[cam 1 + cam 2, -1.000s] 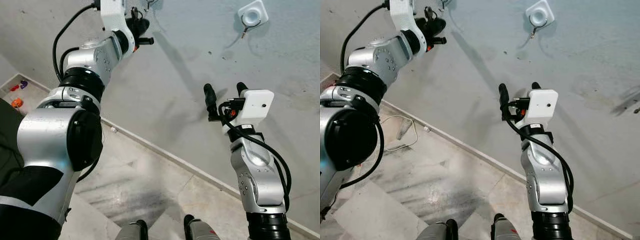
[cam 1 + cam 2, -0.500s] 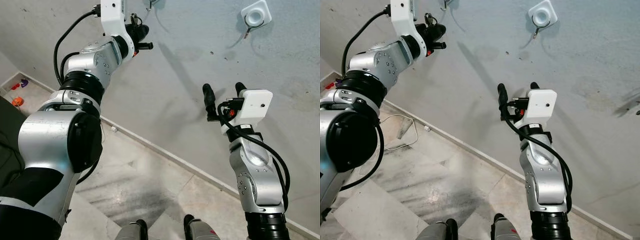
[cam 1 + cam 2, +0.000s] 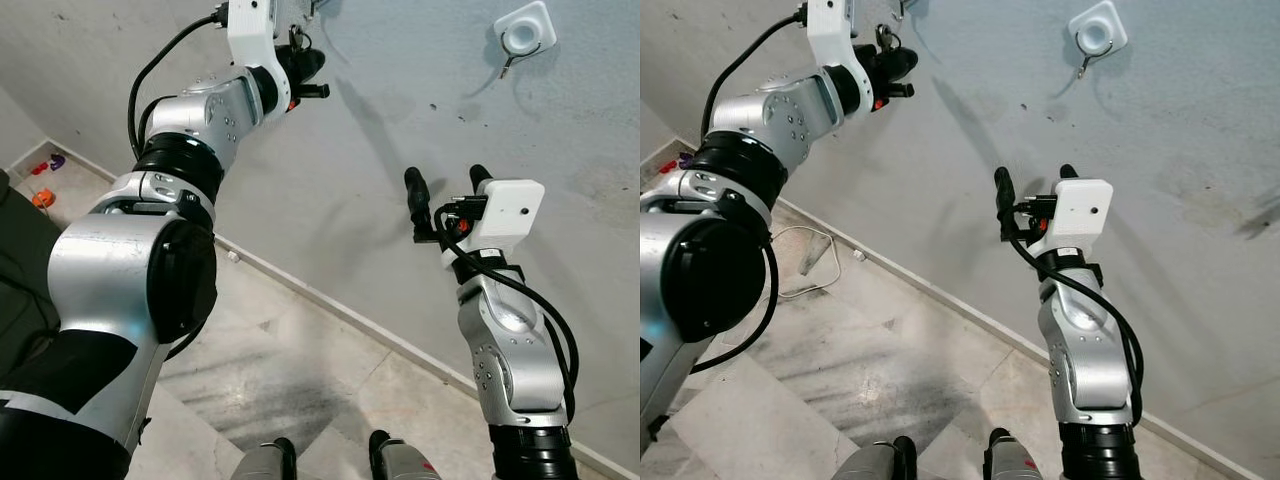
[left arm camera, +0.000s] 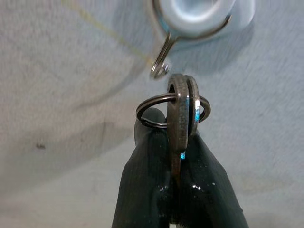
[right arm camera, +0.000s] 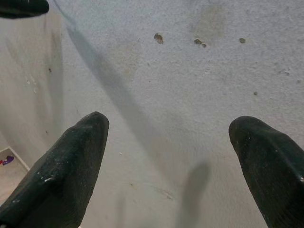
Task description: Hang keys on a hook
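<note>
The keys [image 4: 182,111] stand edge-on, pinched between the two black fingertips of the left gripper [image 4: 178,156], with a thin split ring [image 4: 151,114] threaded through their heads and jutting out to either side. They sit at the very tip of the fingers, their heads clear of the pads. Just past the keys, close but not touching, is the curled wire end of a hook [image 4: 164,59] that hangs from a white round base [image 4: 194,16] fixed to the grey wall [image 4: 61,95]. In the left eye view the left gripper [image 3: 305,70] is raised high against the wall, near the picture's top edge. A second white hook mount [image 3: 525,30] with its wire hook sits farther along the wall toward the robot's right, well apart from the left gripper.

The right gripper [image 3: 447,195] is held lower, pointing at bare wall with its fingers [image 5: 71,161] spread wide and nothing between them. Below, a pale skirting strip [image 3: 330,305] meets a marble-tiled floor [image 3: 270,370].
</note>
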Available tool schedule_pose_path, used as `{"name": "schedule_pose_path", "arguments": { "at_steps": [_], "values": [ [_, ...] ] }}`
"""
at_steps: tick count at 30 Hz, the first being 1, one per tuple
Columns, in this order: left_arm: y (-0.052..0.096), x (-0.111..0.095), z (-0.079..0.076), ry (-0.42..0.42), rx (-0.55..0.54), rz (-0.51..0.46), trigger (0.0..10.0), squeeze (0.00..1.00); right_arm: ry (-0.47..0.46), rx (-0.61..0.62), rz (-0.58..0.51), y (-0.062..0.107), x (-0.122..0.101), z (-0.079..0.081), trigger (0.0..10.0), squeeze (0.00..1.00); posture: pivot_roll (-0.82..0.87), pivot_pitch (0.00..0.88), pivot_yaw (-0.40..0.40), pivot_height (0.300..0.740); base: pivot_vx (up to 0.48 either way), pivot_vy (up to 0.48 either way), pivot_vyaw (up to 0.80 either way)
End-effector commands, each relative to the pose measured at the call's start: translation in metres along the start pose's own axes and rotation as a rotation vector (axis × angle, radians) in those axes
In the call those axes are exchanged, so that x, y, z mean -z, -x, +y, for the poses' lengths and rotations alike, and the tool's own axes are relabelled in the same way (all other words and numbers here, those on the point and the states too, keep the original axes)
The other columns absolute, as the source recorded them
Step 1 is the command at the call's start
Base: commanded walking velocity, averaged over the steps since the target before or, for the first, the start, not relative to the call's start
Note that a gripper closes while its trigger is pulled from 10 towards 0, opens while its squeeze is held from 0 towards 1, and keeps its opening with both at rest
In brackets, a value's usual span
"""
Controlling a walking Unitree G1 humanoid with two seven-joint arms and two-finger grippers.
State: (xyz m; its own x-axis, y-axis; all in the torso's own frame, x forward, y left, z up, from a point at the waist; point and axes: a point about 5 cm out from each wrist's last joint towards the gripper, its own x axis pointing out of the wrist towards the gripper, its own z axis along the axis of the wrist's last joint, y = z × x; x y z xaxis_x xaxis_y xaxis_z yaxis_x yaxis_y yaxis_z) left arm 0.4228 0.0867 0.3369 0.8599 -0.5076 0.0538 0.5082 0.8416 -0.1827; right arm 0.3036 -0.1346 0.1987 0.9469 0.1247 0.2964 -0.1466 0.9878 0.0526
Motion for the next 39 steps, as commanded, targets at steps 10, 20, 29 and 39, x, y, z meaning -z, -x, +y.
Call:
{"name": "schedule_pose_path", "arguments": {
  "at_steps": [10,20,29,39],
  "values": [
    [0.007,-0.019,0.012,-0.066,-0.092,-0.032,10.0,0.00,-0.012,-0.017,0.014,0.001,0.004,0.006,10.0,0.00,-0.10,0.195,0.134,0.740,0.000,0.000,0.00],
    [0.008,-0.010,0.017,-0.082,-0.103,0.023,10.0,0.00,-0.020,-0.010,0.019,0.006,0.006,0.007,10.0,0.00,-0.09,0.206,0.164,0.740,0.000,0.000,0.00],
    [0.006,-0.003,0.013,-0.129,-0.086,0.061,10.0,0.00,-0.025,0.009,0.024,0.011,0.008,0.008,10.0,0.00,-0.09,0.217,0.190,0.740,0.000,0.000,0.00],
    [0.003,-0.012,0.005,-0.149,-0.065,0.031,10.0,0.00,-0.026,0.022,0.023,0.014,0.008,0.007,10.0,0.00,-0.11,0.211,0.202,0.740,0.000,0.000,0.00]
  ]
}}
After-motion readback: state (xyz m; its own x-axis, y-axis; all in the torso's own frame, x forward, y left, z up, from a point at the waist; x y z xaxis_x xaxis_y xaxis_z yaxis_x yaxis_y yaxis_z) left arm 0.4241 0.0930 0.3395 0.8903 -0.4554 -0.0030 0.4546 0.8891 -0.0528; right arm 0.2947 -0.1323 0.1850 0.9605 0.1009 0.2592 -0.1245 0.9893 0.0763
